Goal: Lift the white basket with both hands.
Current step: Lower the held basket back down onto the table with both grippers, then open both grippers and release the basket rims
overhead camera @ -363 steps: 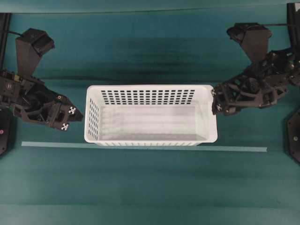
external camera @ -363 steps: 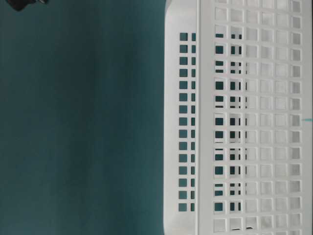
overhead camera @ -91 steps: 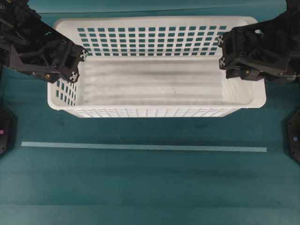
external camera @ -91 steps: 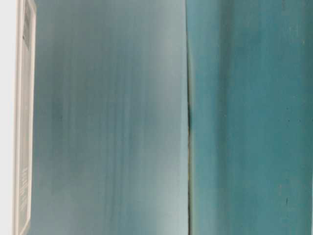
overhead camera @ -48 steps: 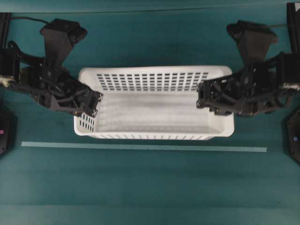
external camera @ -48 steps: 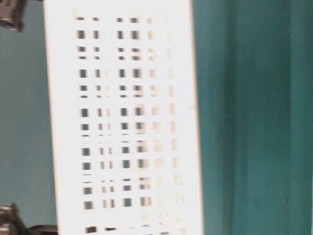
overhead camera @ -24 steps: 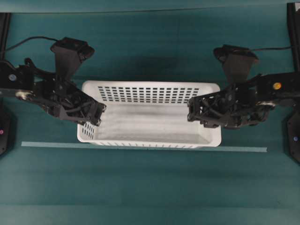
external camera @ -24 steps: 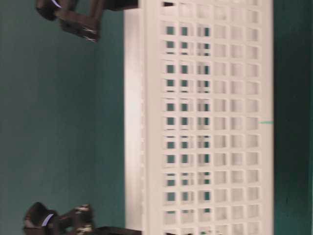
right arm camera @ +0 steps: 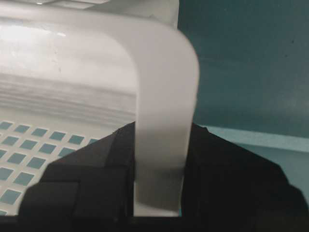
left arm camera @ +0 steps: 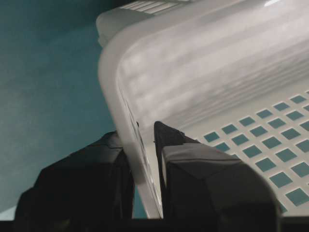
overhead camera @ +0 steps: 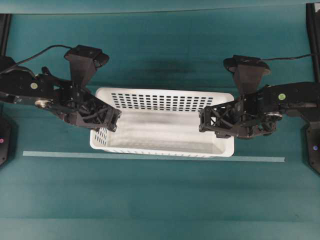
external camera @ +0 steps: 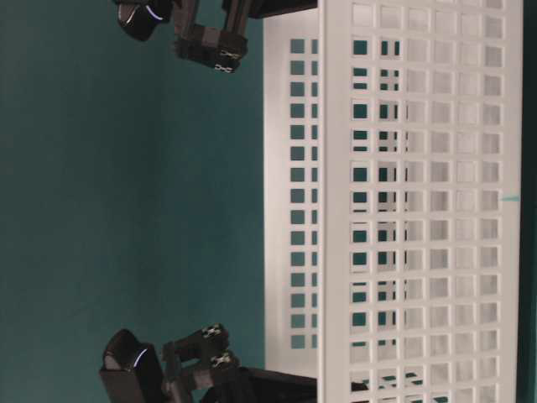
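the white basket [overhead camera: 162, 122] is seen at mid-table, just beyond the pale tape strip [overhead camera: 150, 158]. its nine o'clock rim is pinched narrowly by the left gripper [overhead camera: 111, 121]; its three o'clock rim is clamped by the right gripper [overhead camera: 206, 121].

Smooth matte teal tabletop [overhead camera: 160, 200], marked with faint darker streaks and a dark smudge toward the far side. Thin, pale blue-green strip of tape [overhead camera: 150, 157] lying flat on it, stretched straight from left to right across most of the width. Dark rounded mounts at the left edge [overhead camera: 4, 140] and right edge [overhead camera: 313, 147], only partly visible.
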Robot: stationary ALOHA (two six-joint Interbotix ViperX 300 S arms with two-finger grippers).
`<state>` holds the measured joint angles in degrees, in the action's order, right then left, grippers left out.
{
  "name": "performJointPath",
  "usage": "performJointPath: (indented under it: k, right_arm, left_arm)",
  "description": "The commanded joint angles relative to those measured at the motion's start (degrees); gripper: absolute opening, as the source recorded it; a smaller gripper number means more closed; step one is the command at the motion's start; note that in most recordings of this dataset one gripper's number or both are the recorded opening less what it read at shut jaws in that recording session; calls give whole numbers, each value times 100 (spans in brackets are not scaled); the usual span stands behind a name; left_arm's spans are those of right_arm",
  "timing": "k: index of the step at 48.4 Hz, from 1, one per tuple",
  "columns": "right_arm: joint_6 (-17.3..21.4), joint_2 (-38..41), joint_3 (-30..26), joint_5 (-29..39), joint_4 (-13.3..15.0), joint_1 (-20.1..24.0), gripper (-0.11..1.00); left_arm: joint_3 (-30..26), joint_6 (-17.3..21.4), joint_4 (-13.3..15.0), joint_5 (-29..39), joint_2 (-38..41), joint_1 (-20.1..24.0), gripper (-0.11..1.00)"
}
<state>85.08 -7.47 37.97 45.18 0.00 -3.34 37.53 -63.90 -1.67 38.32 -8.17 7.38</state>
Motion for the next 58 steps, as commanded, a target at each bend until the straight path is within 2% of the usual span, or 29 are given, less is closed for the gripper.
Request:
performJointPath:
  k: [1, 18, 37, 47, 58]
  right_arm:
    - [-79, 149, 0, -114, 26, 0, 22]
    - [-88, 272, 53, -316, 35, -35, 22]
    - [-264, 360, 79, -448, 35, -149, 22]
    - [-483, 396, 79, -466, 35, -211, 22]
    - [-844, 404, 79, -615, 9, -246, 22]
  left_arm:
    - [-70, 53, -44, -53, 114, 44, 10]
    - [-79, 26, -44, -44, 114, 35, 9]
    - [-53, 0, -35, -35, 141, 0, 9]
    - [9, -369, -35, -35, 185, -26, 9]
    - [35, -308, -35, -141, 202, -53, 8]
